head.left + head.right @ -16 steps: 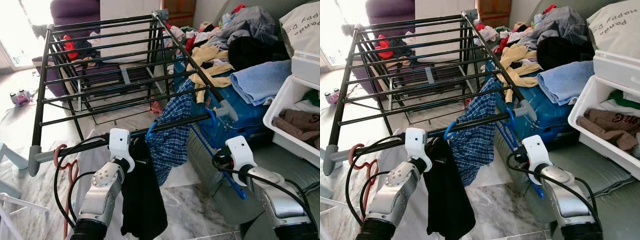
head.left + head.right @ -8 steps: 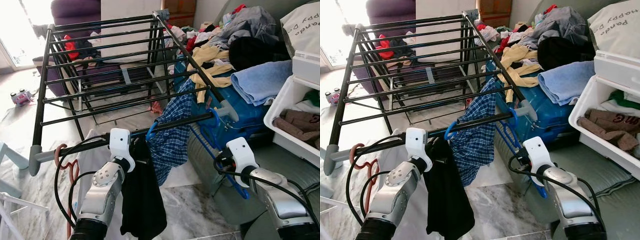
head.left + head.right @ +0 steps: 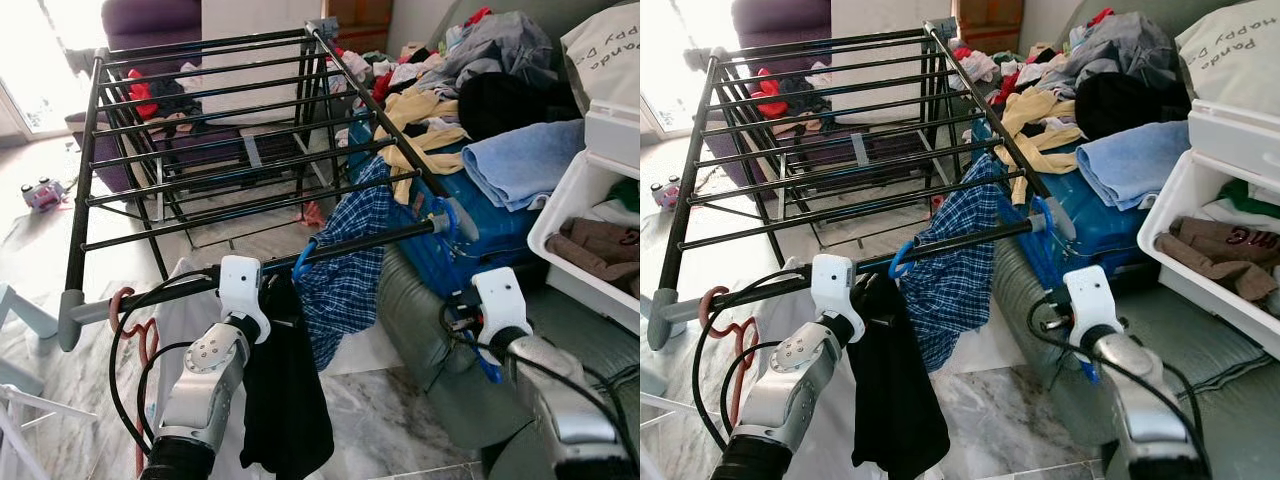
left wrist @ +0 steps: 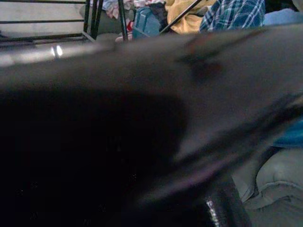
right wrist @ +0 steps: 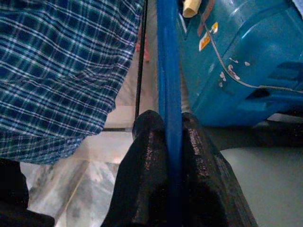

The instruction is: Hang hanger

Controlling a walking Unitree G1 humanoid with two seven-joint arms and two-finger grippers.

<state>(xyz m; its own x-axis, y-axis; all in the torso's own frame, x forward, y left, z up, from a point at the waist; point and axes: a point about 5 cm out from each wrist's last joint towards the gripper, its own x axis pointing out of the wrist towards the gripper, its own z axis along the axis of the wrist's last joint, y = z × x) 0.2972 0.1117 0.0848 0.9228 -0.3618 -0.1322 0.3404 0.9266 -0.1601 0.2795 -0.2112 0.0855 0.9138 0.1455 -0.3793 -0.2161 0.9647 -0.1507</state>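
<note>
The right gripper (image 5: 173,156) has its two black fingers pinched hard on the thin blue hanger (image 5: 168,71), whose hook sits at the right end of the drying rack's front rail (image 3: 340,247), at about four o'clock from the rack's centre and just beside the grey end cap. To finish well, I judge the hook should be seated fully over the rail before the fingers let go, the grip easing only once the hanger's weight hangs from the bar; pulling sideways risks sliding it off the end. The hanger is smooth, hard plastic, narrow and flat-edged, so it could twist between the fingers. The rail is a slim black metal tube, slick, with parallel bars behind it. At seven o'clock the left gripper (image 3: 272,300) sits under the rail against a black garment (image 3: 285,400), a limp matte cloth; whether its fingers are parted I cannot tell. Between the two arms a blue checked shirt (image 3: 345,270) hangs soft and crumpled behind the rail. Behind the right arm a glossy teal suitcase (image 5: 236,61), hard-shelled and scuffed, stands close to the rack.
</note>
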